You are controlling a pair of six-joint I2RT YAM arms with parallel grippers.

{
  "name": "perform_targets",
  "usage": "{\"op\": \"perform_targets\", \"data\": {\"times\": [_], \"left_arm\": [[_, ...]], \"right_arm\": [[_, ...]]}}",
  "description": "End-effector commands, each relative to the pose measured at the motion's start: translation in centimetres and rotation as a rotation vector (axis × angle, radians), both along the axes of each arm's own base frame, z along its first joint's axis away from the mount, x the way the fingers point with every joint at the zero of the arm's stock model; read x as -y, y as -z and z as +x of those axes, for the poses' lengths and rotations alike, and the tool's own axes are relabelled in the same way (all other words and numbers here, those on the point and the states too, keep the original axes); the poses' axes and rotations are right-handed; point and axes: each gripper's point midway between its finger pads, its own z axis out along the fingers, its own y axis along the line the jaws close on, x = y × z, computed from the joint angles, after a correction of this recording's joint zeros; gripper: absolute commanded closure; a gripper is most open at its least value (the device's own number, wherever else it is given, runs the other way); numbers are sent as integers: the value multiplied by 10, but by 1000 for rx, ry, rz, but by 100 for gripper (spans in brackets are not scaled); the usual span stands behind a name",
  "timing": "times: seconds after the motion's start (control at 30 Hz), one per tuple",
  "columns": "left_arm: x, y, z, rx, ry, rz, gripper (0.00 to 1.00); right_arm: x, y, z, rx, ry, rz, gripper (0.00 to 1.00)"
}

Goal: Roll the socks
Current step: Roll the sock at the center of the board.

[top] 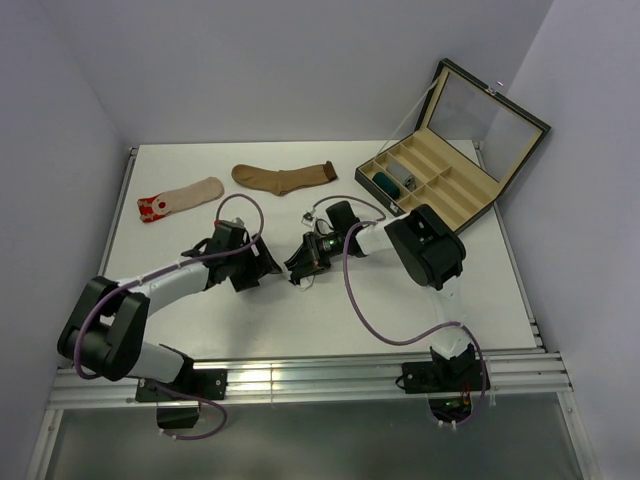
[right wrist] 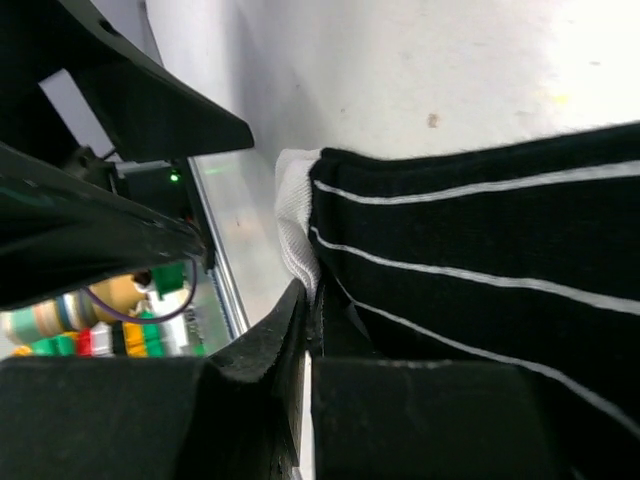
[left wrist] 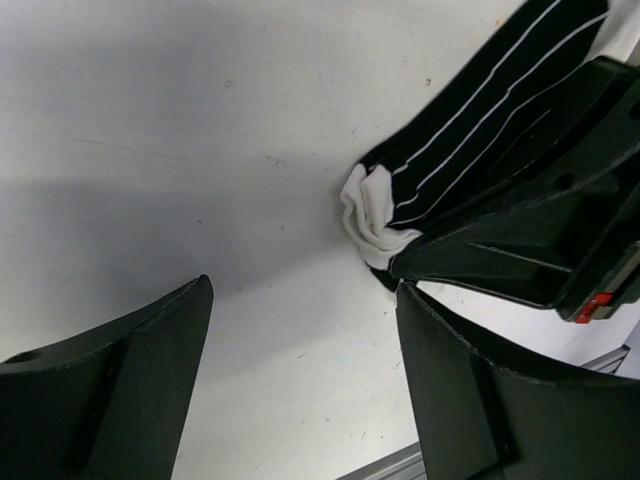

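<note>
Hold: right gripper (right wrist: 308,320) pinched shut on black white-striped sock (right wrist: 480,250) by white end; left gripper (left wrist: 300,300) wide apart, empty, close beside. Risk: edge grip slips, or grippers collide.

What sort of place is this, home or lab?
Likely a robotics test booth: plain white walls box in a table, with the left arm and right arm bolted to a metal rail.

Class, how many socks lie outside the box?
3: a beige sock far left, a brown sock beside it, a striped sock pinched by the right gripper; more may be hidden.
</note>
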Motion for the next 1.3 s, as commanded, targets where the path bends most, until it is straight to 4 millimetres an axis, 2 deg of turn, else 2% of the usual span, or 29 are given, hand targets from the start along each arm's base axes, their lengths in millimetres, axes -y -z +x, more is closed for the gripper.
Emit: {"op": "perform_targets", "data": {"times": [0.0,0.27,0.3,0.53,0.7,0.9,1.03,1.13,1.17,1.23,1.27], "left_arm": [[14,-9,14,41,13,-17,21],[22,4,18,23,31,29,28],[23,5,21,28,32,38,33],[21,21,29,9,41,126,45],[26,25,26,-6,77,134,48],[20,14,26,41,58,137,48],[17,10,26,44,14,129,48],[21,1,32,52,-12,104,49],[17,2,37,60,-35,129,49],[21,-3,46,74,-38,129,49],[23,1,48,61,-32,136,49]], "right_arm": [[3,3,8,-27,40,28,100],[6,12,9,-63,60,19,100],[6,12,9,-63,60,20,100],[7,12,9,-62,63,22,100],[6,12,10,-64,63,23,100],[5,8,10,-65,63,44,100],[2,-9,9,-29,45,87,100],[5,-13,8,21,24,63,100],[6,-14,8,30,19,55,100],[6,-13,7,40,7,42,100],[6,-12,6,40,7,40,100]]}}
